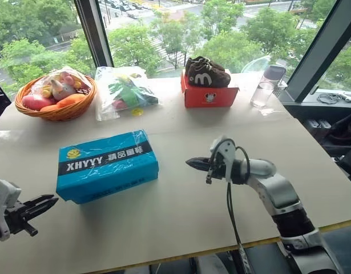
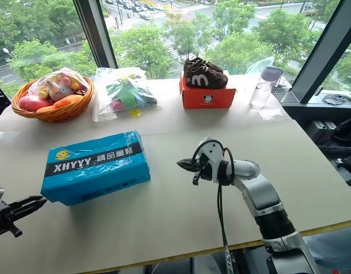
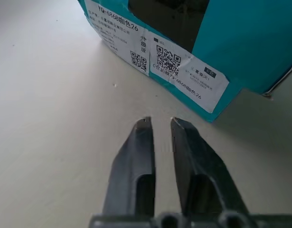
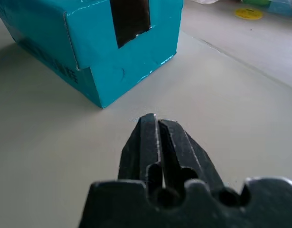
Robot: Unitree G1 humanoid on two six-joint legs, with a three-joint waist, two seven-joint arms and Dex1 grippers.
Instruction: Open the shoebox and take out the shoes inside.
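Big windows with trees and a road outside run behind the pale table (image 1: pixel 181 211) I'm working over. Shoebox (image 1: pixel 107 165) sits on the table left of centre, lid still on, black band with "XHYYY" lettering facing up, yellow logo at its far left corner. Nothing is touching it. I can't see the shoes; the box is closed.

My left gripper (image 1: pixel 45 203) hangs low at the left near edge of the table, fingers drawn in narrow with only a thin slit between the tips, holding nothing. In the left wrist view it points at the box's end face with the white QR label (image 3: pixel 183 71), close to it but apart.

My right gripper (image 1: pixel 193 164) is over the table just right of the box, tips pointing at the box's right end, fingers pressed together, empty. Right wrist view has the box's end with its dark cutout (image 4: pixel 130 19) ahead of the tips, with a gap of bare table between.

At the far side: wicker basket (image 1: pixel 55 108) of toys at left, clear plastic bag (image 1: pixel 125 91) of coloured items beside it, red-orange box (image 1: pixel 208 96) with brown sneakers (image 1: pixel 206 72) on top, and a glass (image 1: pixel 262 94) right of that.
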